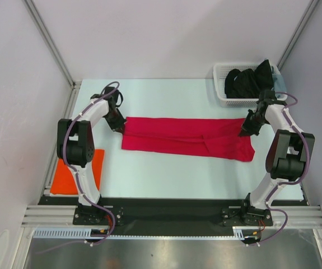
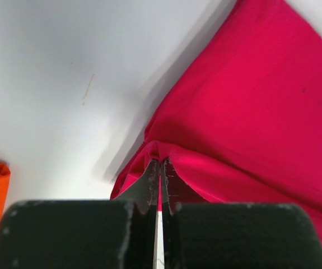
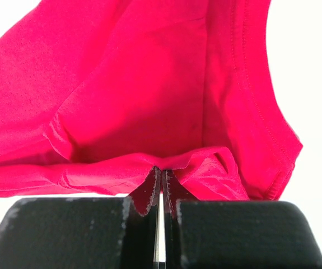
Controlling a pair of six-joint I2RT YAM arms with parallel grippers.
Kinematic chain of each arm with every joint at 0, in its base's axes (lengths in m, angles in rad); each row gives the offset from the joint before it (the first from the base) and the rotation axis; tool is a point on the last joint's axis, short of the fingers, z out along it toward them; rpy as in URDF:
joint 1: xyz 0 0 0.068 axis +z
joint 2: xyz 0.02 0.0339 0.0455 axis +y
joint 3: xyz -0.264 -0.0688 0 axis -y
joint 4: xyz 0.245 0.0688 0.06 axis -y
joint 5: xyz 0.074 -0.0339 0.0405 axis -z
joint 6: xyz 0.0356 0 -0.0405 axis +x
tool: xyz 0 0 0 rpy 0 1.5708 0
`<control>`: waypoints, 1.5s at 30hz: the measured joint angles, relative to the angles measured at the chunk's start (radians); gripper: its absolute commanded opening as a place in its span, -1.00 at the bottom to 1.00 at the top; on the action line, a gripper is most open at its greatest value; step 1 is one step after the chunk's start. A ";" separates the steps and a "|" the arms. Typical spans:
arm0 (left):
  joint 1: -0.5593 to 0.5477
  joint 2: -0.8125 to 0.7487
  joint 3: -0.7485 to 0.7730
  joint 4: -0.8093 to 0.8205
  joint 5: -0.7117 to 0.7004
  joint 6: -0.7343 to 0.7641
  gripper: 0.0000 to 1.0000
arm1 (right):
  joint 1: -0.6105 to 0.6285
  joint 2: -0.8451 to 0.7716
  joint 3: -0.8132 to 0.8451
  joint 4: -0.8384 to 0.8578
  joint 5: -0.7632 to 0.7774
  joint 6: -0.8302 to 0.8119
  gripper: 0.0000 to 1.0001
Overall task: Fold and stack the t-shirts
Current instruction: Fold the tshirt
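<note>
arms (image 1: 91, 112): white links, black joints | cables (image 1: 65, 148): purple | bases (image 1: 91, 214): black

1. No text, label, brand, number or sign can be read in any of the three views.
</note>
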 measured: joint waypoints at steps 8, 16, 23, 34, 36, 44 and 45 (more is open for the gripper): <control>-0.005 0.049 0.030 -0.009 -0.002 0.022 -1.00 | -0.009 0.001 -0.001 0.003 -0.003 0.001 -0.95; -0.008 0.056 0.043 -0.026 -0.033 0.056 -0.37 | -0.013 0.002 -0.024 0.000 0.000 0.002 -0.63; -0.010 -0.019 0.086 -0.060 -0.180 0.143 0.34 | -0.050 0.002 -0.002 -0.022 0.065 -0.040 0.08; -0.013 -0.514 -0.457 0.148 0.137 0.143 0.06 | -0.148 -0.315 -0.266 0.022 -0.080 0.001 0.18; -0.013 -0.473 -0.500 0.172 0.192 0.126 0.03 | -0.198 -0.309 -0.318 0.029 -0.104 0.016 0.15; 0.036 -0.426 -0.535 0.246 0.283 0.071 0.13 | -0.235 -0.284 -0.349 0.020 -0.098 -0.012 0.05; 0.046 -0.424 -0.542 0.259 0.289 0.061 0.13 | -0.234 -0.278 -0.348 0.020 -0.098 -0.023 0.06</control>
